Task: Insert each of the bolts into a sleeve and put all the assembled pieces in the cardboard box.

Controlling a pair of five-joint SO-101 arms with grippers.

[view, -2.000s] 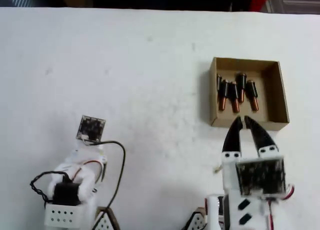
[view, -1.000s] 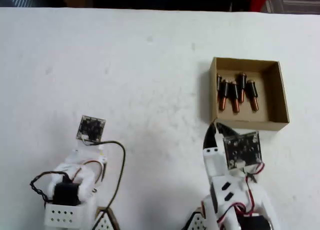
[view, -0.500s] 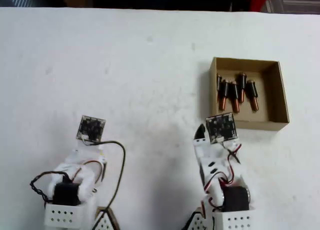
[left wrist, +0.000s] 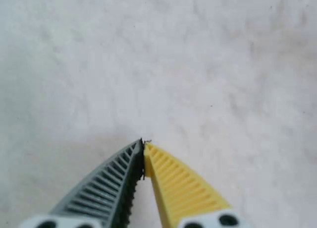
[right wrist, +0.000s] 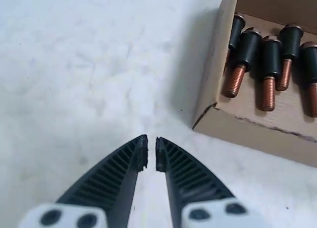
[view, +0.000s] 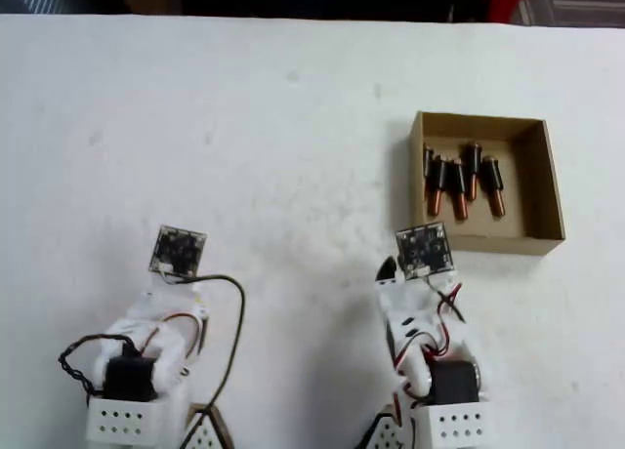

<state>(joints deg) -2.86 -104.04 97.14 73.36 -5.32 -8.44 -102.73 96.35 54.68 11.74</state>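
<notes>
On white surface, right half: open brown cardboard box. Five copper bolts in black sleeves lie side by side inside box, copper ends toward arms. Just beside box's near left corner: right end effector, black fingers nearly together, thin slit at tips, gripping nothing, over bare surface. Well apart from box: left end effector, one grey finger, one yellow, tips touching, empty. Both arms folded low at near edge in high view.
</notes>
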